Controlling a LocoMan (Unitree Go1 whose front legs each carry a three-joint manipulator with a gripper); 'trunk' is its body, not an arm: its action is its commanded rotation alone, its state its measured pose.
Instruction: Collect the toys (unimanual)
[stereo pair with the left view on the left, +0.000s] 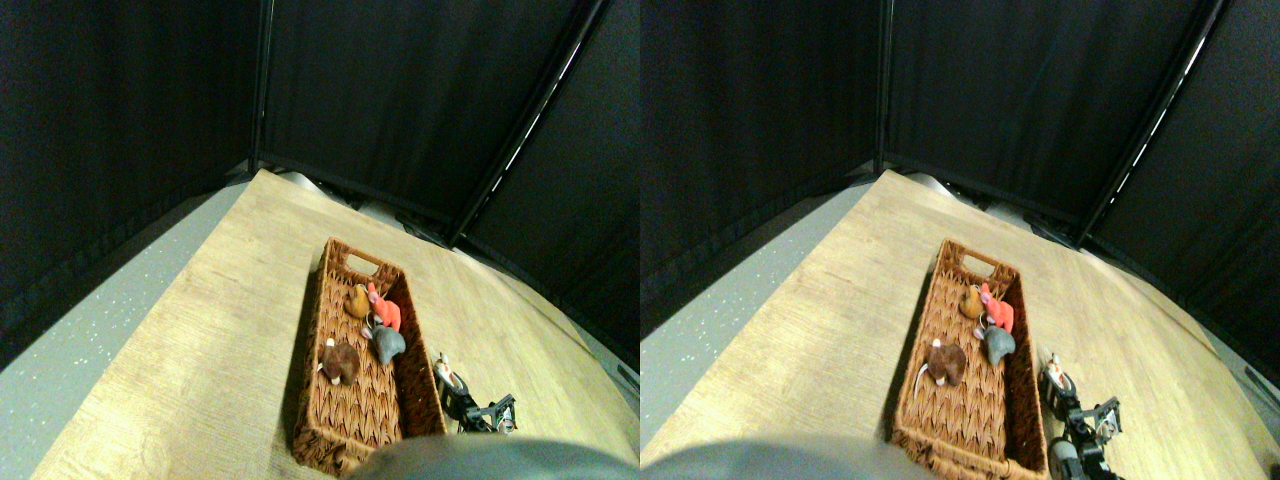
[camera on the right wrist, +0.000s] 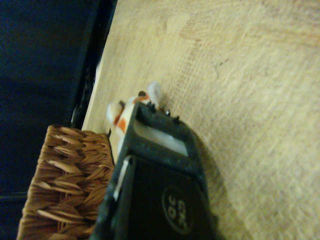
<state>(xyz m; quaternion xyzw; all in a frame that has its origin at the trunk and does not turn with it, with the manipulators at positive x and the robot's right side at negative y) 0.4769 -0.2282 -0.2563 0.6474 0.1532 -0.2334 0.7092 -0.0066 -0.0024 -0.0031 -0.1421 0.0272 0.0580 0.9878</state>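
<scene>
A long brown woven basket (stereo pair with the left view on the left: 312, 400) lies on the wooden table. Inside it are several toys: an orange-brown one (stereo pair with the left view on the left: 357, 300), a red one (stereo pair with the left view on the left: 386, 312), a grey one (stereo pair with the left view on the left: 388, 343) and a dark brown one (stereo pair with the left view on the left: 340, 362). A small white-and-orange toy (stereo pair with the left view on the left: 444, 370) sits just outside the basket's right wall. My right gripper (stereo pair with the left view on the left: 455, 392) is right at this toy, coming from the near side. In the wrist view the white-and-orange toy (camera on the right wrist: 125, 112) shows just past the tip of the dark jaw, with the gripper (camera on the right wrist: 150, 117) against it and the basket's wall (camera on the right wrist: 60, 185) alongside.
The wooden table top (stereo pair with the left view on the left: 200, 340) ends at a grey floor strip (stereo pair with the left view on the left: 90, 330) on the left. Black curtains (stereo pair with the left view on the left: 400, 90) close off the back and both sides. Bare wood lies to the right of the gripper.
</scene>
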